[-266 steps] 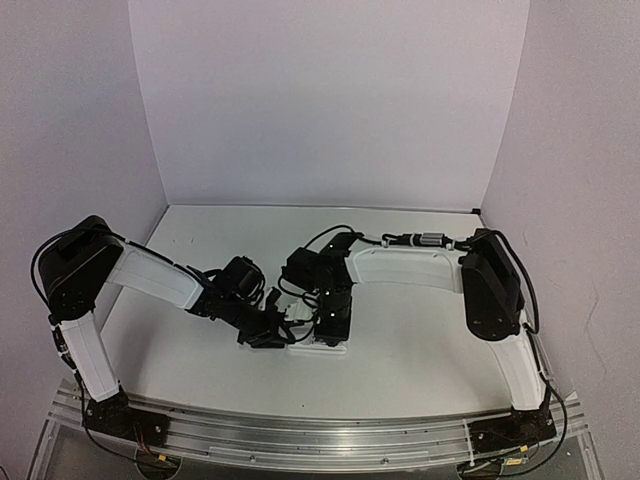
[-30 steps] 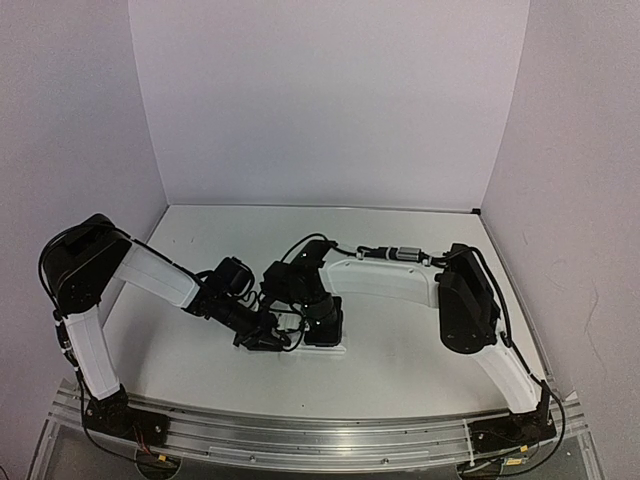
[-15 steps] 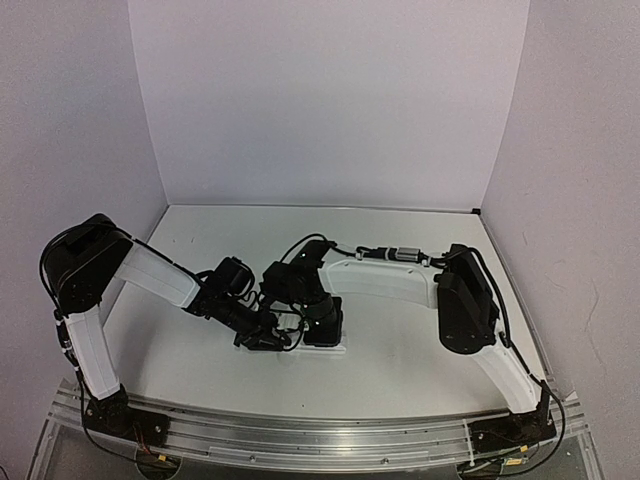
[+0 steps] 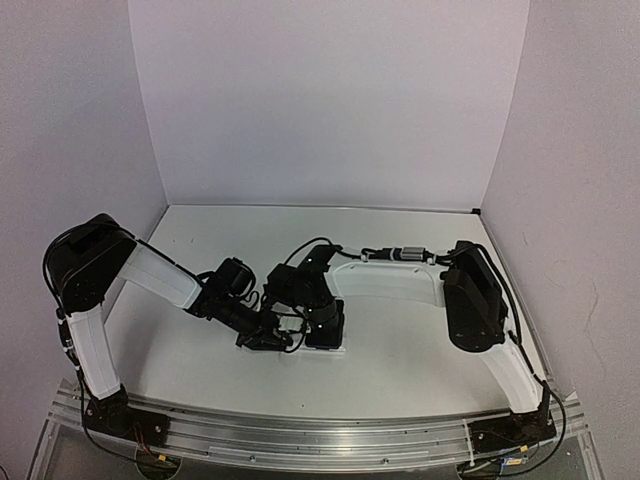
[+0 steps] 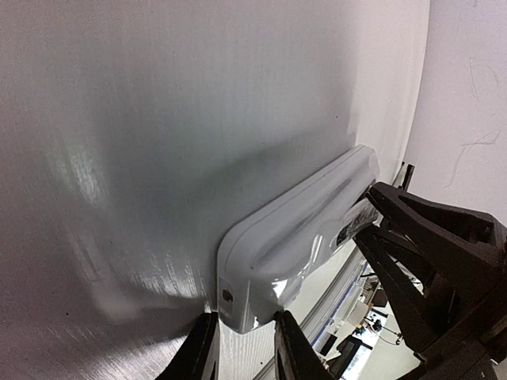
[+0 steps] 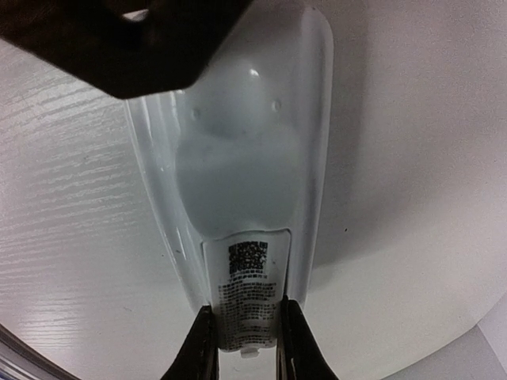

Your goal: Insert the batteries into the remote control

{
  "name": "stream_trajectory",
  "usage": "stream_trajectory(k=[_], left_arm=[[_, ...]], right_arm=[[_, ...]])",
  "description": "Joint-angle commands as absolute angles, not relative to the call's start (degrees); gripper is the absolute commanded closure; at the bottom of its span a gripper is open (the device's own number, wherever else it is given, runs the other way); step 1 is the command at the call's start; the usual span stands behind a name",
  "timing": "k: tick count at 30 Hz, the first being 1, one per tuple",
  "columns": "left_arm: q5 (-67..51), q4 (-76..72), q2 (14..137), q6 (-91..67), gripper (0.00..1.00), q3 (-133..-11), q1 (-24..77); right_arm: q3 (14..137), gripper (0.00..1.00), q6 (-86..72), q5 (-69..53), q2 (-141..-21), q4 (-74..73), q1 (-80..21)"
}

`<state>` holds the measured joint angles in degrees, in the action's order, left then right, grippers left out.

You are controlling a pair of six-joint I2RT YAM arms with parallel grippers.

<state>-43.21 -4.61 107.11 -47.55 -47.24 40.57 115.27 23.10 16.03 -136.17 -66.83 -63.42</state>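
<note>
The white remote control (image 4: 330,350) lies back-up on the table between both grippers. In the left wrist view one rounded end of the remote control (image 5: 301,229) sits between my left gripper's (image 5: 245,321) black fingers, which press on its two sides. The right wrist view shows the curved back of the remote control (image 6: 245,150), and my right gripper (image 6: 245,317) is shut on the loose battery cover with the printed label. From above, the left gripper (image 4: 280,342) and right gripper (image 4: 322,336) meet over the remote. The batteries are out of view.
White table (image 4: 400,350) enclosed by white walls on three sides. An aluminium rail (image 4: 320,435) runs along the near edge under the arm bases. The left gripper's dark body (image 6: 158,39) shows blurred at the top of the right wrist view.
The left jaws have closed a little tighter on the remote's end. The right arm's elbow has shifted slightly right. The remote has stayed in place.
</note>
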Motion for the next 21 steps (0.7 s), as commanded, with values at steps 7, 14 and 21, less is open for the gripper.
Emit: stream_trajectory(k=[7,14,21], left_arm=[[-42.6,-8.7,109.9,-45.4,0.75,-49.6,45.5],[-42.1,-7.9,110.3,-45.9,0.75,-50.0,45.4],[-41.0,-7.1,109.9,-46.1,0.75,-50.0,45.4]], right_arm=[[110.3,0.98,25.9,2.5,-141.5,-39.1,-65.8],[109.1,0.82,25.7,0.9,-140.3,-38.9,-65.3],[108.6,0.72,26.2,0.4,-139.8,-38.9,-65.3]])
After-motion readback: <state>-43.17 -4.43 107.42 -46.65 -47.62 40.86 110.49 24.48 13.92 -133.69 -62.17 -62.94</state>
